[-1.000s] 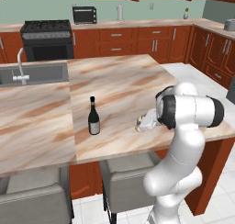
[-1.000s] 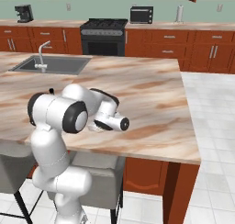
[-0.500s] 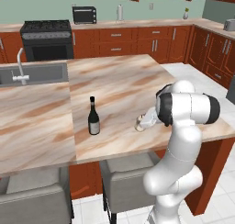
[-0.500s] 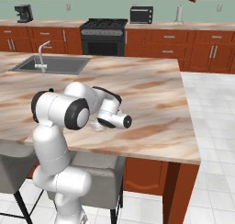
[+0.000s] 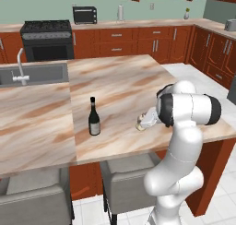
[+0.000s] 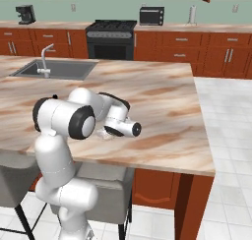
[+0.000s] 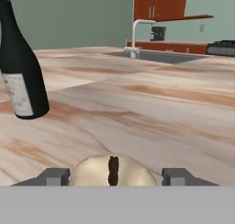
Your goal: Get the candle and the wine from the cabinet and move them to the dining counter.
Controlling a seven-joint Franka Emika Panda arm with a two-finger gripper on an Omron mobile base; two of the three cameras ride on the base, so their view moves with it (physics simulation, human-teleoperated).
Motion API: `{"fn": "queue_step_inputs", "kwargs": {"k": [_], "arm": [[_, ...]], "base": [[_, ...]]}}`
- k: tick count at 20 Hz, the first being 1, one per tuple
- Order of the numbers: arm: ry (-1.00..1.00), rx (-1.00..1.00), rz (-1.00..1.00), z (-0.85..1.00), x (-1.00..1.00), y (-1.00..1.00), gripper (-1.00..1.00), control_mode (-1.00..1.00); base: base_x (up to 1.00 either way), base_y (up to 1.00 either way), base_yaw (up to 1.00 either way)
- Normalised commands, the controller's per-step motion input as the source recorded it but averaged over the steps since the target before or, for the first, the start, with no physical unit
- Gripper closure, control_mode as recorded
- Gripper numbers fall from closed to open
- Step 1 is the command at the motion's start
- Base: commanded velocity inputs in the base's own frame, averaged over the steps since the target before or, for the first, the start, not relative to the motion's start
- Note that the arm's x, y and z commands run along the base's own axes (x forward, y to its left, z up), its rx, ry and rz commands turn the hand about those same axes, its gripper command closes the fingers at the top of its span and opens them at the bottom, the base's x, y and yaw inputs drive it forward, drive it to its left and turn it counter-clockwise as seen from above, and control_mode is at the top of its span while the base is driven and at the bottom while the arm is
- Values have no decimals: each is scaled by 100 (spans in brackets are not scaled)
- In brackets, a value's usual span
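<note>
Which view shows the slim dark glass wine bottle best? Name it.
The left base view: the slim dark glass wine bottle stands whole and upright on the marble island. The hand view crops its neck. In the right base view I cannot make it out.

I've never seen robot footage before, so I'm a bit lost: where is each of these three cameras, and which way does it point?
Left base view: behind the arm's left, looking forward and down over the dining counter; arm at lower right.
Right base view: behind its right; arm at lower left.
Hand view: on the hand, along the gripper, skimming the counter.
Shared: the wine and the candle.
</note>
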Motion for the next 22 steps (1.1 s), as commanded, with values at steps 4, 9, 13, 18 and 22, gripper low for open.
{"fn": "queue_step_inputs", "kwargs": {"k": [4, 9, 13, 18, 22], "arm": [[0, 0, 0, 27, 0, 0, -100, -100], [1, 0, 0, 59, 0, 4, -100, -100], [6, -4, -1, 77, 1, 13, -100, -100], [15, -7, -7, 91, -9, 11, -100, -100], [17, -5, -13, 91, -51, 1, -100, -100]], "base": [[0, 0, 0], [0, 0, 0], [0, 0, 0], [0, 0, 0], [0, 0, 0]]}}
